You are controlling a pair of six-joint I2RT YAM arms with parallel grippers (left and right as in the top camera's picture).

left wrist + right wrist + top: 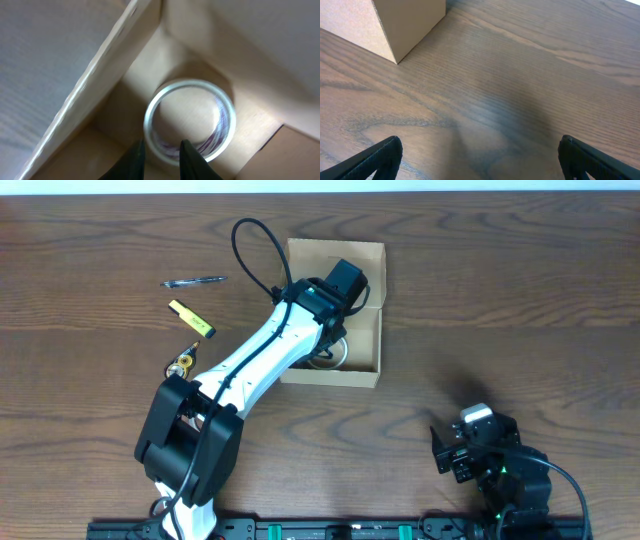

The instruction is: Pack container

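Container (372, 330) lies open on the counter (520, 290) under the left jaws, which are narrowly parted above a tape roll (223, 127), clear of its rim. Lifting now would leave it inside. Right jaws gape empty.

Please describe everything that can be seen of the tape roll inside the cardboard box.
The tape roll is a ring of clear, glossy tape with a faint purple tint on one side. It lies flat on the floor of the container, not far from a corner, and the cardboard shows through its hole. The left gripper has both fingers above it, clear of its rim.
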